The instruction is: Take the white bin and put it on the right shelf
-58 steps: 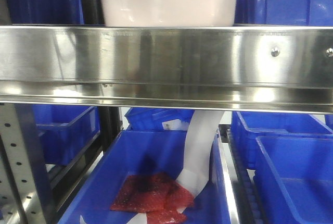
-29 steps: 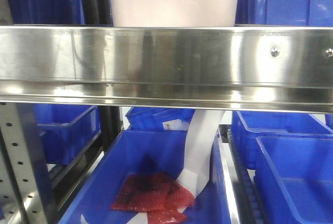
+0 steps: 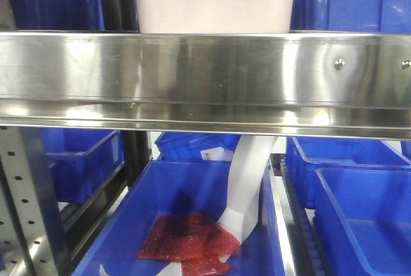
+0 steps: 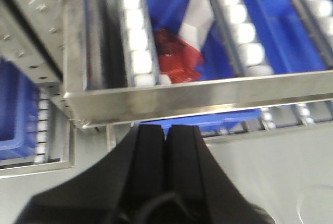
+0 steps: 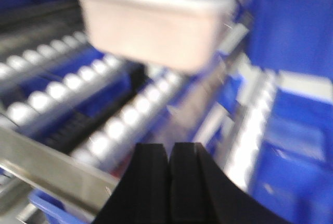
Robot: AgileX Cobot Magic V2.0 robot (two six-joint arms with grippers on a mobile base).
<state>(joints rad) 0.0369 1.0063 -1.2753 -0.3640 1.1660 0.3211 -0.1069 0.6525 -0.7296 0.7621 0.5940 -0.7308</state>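
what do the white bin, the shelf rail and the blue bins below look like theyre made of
White bin: looks like moulded plastic, pale pinkish-white and semi-gloss, with rounded corners and a soft highlight.
Shelf rail: polished metal, probably stainless steel; it mirrors its surroundings and carries screw heads.
Blue bins: plastic too by the look, uniform saturated blue with smooth, slightly glossy walls and thick moulded rims.
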